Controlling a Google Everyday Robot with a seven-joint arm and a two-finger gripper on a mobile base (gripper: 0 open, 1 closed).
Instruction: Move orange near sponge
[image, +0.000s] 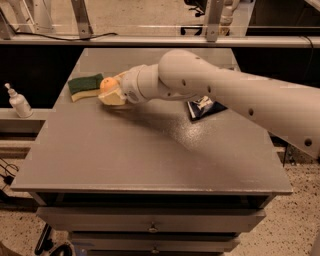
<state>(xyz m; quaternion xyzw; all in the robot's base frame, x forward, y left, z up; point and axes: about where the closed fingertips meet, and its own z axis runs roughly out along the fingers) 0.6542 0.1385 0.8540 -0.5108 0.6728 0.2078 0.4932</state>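
The orange (107, 83) is a small round fruit held between the pale fingers of my gripper (111, 91), low over the grey table at its far left. The sponge (85, 86), dark green over pale yellow, lies flat just left of the orange, almost touching it. My white arm reaches in from the right across the table. The gripper is shut on the orange.
A dark blue bag (203, 107) lies on the table (150, 155) right of centre, partly hidden behind my arm. A white pump bottle (19, 101) stands on a lower ledge at the left. A shelf rail runs behind the table. Drawers sit below the front edge.
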